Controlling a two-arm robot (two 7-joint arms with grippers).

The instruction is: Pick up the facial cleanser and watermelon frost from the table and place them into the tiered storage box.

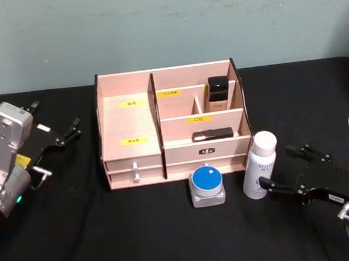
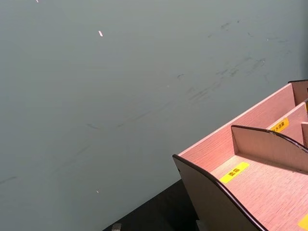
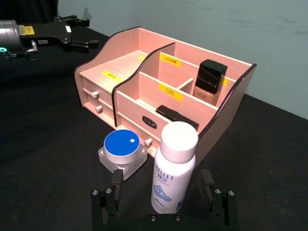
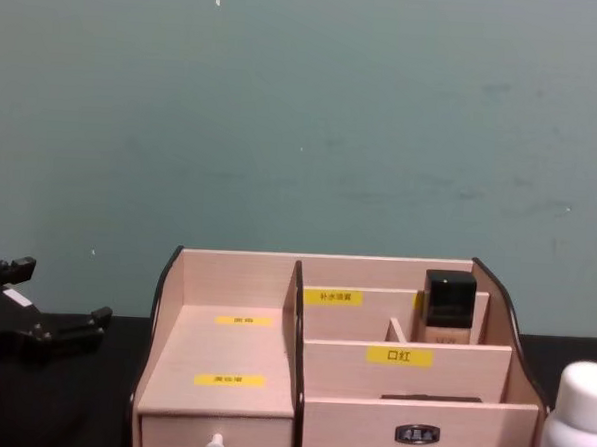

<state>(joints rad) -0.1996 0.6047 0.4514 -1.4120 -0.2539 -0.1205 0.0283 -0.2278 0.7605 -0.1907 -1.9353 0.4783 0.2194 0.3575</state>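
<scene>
A white bottle with a white cap (image 1: 260, 165), the facial cleanser by its look, stands on the black table right of the tiered storage box (image 1: 128, 119). A square jar with a blue lid (image 1: 207, 185), probably the watermelon frost, sits in front of the box's drawers. My right gripper (image 1: 275, 166) is open above the table, and in the right wrist view the bottle (image 3: 173, 168) stands between its fingers (image 3: 115, 192) without being touched. My left gripper (image 1: 59, 124) hangs open to the left of the box, apart from it.
Inside the box, a black-capped bottle (image 1: 218, 92) stands in the back right compartment and a flat black item (image 1: 212, 134) lies in the lower right tier. The left compartments (image 2: 240, 173) hold nothing. A grey-green wall (image 4: 304, 114) rises behind the table.
</scene>
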